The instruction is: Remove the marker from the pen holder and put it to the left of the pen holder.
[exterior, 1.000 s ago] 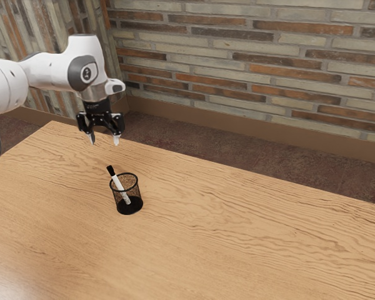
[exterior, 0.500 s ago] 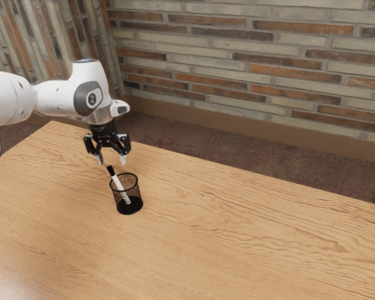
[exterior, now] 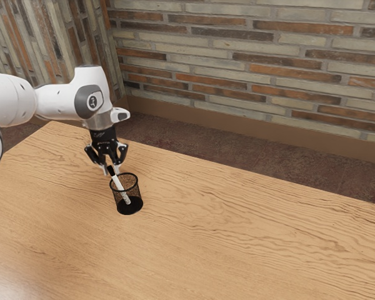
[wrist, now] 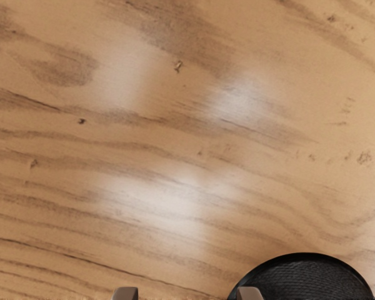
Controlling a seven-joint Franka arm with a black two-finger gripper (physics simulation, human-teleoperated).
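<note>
My gripper (exterior: 111,170) hangs at the pen holder's far side, its fingers partway together but still apart, so open. Between or in front of the fingertips shows the marker's black cap (exterior: 111,170); contact cannot be made out. The white marker (exterior: 119,184) leans inside the black mesh pen holder (exterior: 129,204), cap end above the rim, tilted toward the exterior view's left. In the wrist view, two fingertips of the gripper (wrist: 187,294) stand apart at the lower edge, and the pen holder (wrist: 306,278) lies beyond one of them.
The wooden table (exterior: 237,231) extends around the pen holder. Its far edge runs behind the gripper, with dark floor and a brick wall (exterior: 250,62) beyond.
My gripper has come down toward the cap and somewhat to the exterior view's right. Its fingers have drawn closer together over the last half second. Marker and pen holder have not moved.
</note>
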